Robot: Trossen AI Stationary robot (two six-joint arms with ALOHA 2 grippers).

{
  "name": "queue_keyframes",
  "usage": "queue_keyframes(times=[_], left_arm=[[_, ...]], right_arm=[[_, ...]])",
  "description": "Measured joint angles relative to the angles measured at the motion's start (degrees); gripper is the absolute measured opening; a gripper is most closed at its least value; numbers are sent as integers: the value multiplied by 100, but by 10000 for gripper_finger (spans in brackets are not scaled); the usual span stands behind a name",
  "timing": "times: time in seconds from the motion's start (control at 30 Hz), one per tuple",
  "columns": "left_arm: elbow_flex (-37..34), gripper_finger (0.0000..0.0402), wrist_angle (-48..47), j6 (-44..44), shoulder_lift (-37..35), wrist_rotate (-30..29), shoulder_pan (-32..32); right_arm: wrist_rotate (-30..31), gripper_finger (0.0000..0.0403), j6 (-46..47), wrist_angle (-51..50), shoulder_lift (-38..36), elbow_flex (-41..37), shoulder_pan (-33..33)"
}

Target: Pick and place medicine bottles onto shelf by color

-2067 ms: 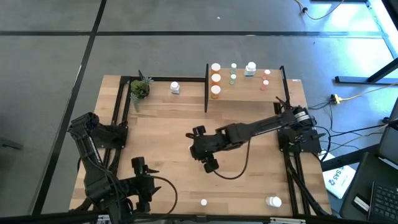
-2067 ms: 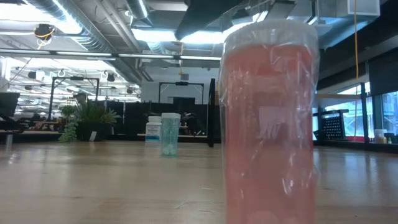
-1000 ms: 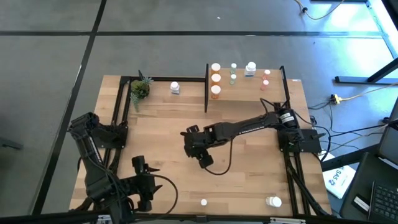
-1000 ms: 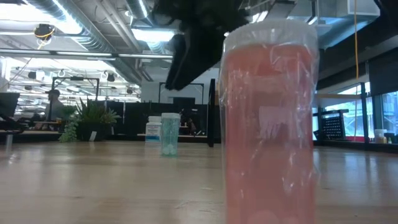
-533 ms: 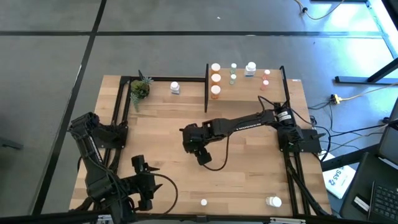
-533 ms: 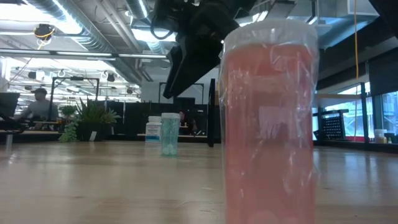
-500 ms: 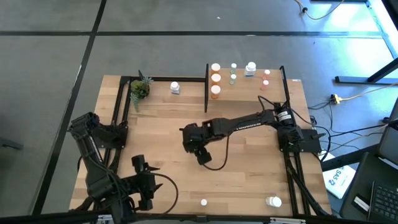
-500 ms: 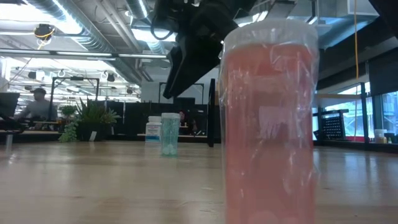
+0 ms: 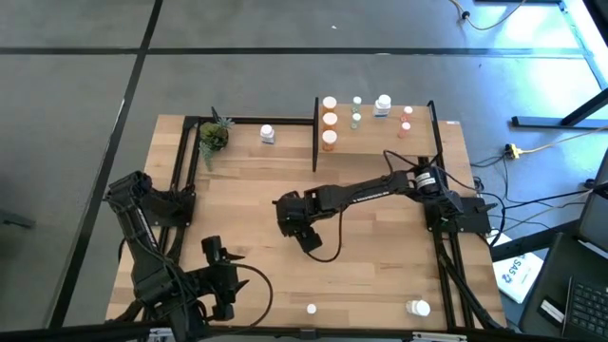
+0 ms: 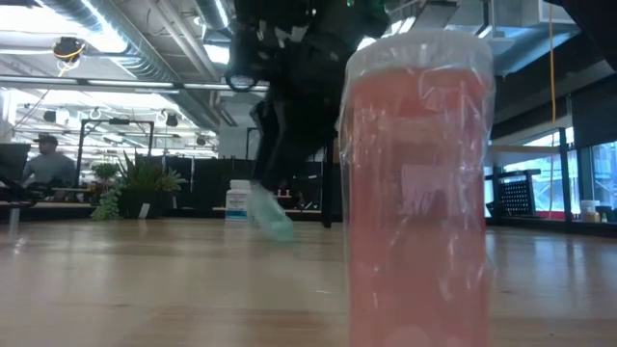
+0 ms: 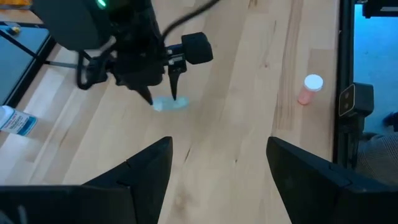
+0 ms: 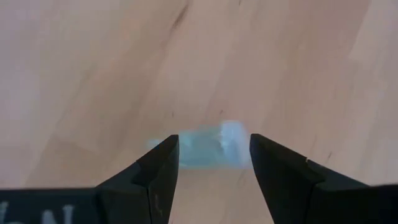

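Tipped since a moment before, the green bottle (image 12: 208,148) was tilted partway over on the surface (image 9: 380,275), between the right hand's (image 12: 211,163) parted fingers. Pick-up was under way; next it needed closing. Left hand (image 11: 217,163) waited wide, apart.

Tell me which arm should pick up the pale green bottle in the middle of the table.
The right. Its hand is open directly over the small pale green bottle, which is tilted between its fingers. The left hand is open but parked at the table's near edge, well short of it.
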Motion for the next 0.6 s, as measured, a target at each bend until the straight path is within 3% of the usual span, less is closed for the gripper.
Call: queue_keyframes(times=[0.6], left_arm=[[0,254,-29,-182,0,-6,30]], right_arm=[[94,200,184,-176,15,-14,4]])
